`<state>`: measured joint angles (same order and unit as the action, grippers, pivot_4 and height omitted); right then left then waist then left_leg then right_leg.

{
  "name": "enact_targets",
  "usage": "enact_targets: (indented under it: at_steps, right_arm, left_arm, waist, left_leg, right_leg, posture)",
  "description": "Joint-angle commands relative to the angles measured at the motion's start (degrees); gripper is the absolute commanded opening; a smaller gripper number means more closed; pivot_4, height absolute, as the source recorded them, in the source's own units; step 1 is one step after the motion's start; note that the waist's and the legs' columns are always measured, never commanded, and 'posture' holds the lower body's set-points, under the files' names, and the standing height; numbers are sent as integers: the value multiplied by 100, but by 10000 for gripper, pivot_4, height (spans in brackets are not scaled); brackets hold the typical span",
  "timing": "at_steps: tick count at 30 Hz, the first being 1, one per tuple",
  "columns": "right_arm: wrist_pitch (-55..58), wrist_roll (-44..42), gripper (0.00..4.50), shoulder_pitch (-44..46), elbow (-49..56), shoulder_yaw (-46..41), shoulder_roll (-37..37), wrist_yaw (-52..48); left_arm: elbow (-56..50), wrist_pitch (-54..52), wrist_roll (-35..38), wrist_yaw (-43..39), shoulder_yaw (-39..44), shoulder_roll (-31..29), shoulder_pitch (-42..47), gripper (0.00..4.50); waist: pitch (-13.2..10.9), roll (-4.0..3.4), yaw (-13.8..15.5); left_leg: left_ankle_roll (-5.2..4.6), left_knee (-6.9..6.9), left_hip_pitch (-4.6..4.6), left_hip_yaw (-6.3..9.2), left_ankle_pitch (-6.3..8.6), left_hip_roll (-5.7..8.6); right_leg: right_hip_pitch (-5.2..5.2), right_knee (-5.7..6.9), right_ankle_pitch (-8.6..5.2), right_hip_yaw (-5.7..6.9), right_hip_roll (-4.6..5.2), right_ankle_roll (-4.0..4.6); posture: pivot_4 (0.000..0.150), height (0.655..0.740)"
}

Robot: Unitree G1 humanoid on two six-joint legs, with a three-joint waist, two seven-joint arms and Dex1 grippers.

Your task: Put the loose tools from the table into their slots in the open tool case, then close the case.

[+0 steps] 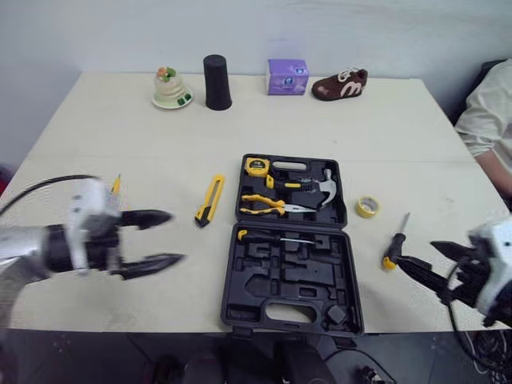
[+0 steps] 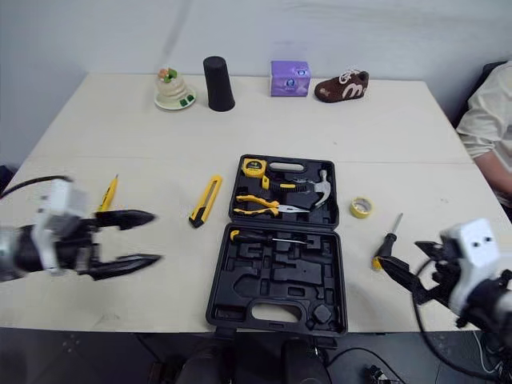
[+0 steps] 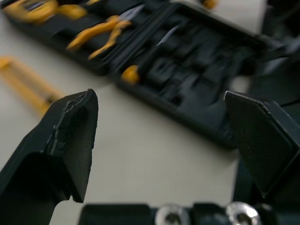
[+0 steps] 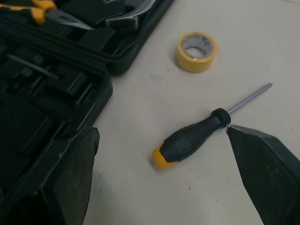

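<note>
The black tool case [image 1: 264,284] lies open at the table's middle. Its far half holds a tape measure [image 1: 257,166], a hammer [image 1: 324,186] and yellow pliers [image 1: 272,205]; a thin screwdriver [image 1: 276,237] lies in the near half. Loose on the table are a yellow utility knife [image 1: 210,199] left of the case, a yellow tape roll [image 1: 367,207] and a black-handled screwdriver [image 4: 197,136] to its right, and a small yellow tool [image 2: 107,194] at far left. My left gripper [image 1: 174,238] hovers open left of the case. My right gripper [image 1: 420,254] is open, just short of the screwdriver.
Along the far edge stand a small white dish with a figure [image 1: 171,88], a black cup [image 1: 217,82], a purple box [image 1: 287,77] and a brown toy shoe [image 1: 340,84]. A person's sleeve [image 1: 488,112] shows at the right edge.
</note>
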<state>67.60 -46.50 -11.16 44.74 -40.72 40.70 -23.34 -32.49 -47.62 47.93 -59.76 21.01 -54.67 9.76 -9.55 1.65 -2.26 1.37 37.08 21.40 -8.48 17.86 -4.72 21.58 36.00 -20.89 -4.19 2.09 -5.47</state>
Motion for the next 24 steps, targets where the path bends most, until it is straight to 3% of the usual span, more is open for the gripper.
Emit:
enact_targets:
  at_steps: [1, 6, 11, 17, 20, 24]
  right_arm:
    - [1197, 64, 45000, 962, 446, 269, -697, 1476]
    - [2467, 807, 45000, 2168, 376, 481, -1834, 2605]
    - [2490, 1124, 45000, 2230, -54, 672, -2036, 2832]
    - [2487, 1436, 45000, 2409, -516, 787, -2288, 2715]
    - [2445, 1733, 36696, 2410, -645, 643, -2536, 2793]
    - [2440, 2010, 16698, 2369, -332, 505, -2716, 2800]
  left_arm:
    - [-38, 105, 231, -15, -868, 282, 1158, 44753]
    - [669, 596, -237, -547, -1929, 746, 2270, 44753]
    - [859, 985, -527, -770, -2466, 1138, 2658, 44753]
    - [1226, 1229, -744, -917, -2653, 1406, 2845, 44753]
    - [1399, 1225, -762, -899, -2636, 1499, 2874, 45000]
    - [1478, 1266, -806, -914, -2613, 1553, 2872, 45000]
  waist:
    - [-3, -6, -15]
    - [-6, -16, -40]
    - [-6, -16, -75]
    - [-8, -17, -127]
    - [-8, -16, -131]
    - [-8, -16, -130]
  left_leg:
    - [1, 2, -5, -6, -7, 2]
    - [28, 12, -5, -9, -28, -4]
    - [31, 13, 32, -48, -35, -1]
    - [29, 28, 16, -84, -45, -3]
    - [33, 26, 3, -83, -62, -2]
    - [36, 25, -2, -77, -75, 0]
  right_leg:
    - [-1, 1, 2, -2, -13, -3]
    - [18, 32, -2, -41, -62, 3]
    - [100, 92, -15, -72, -77, 5]
    - [110, 134, -15, -88, -81, 2]
    - [108, 150, -14, -91, -84, 1]
    - [105, 163, -12, -92, -85, 0]
  posture:
    - [1500, 7304]
    - [1500, 7304]
    - [1500, 7304]
    - [1500, 7304]
    - [1500, 7304]
    - [1500, 7304]
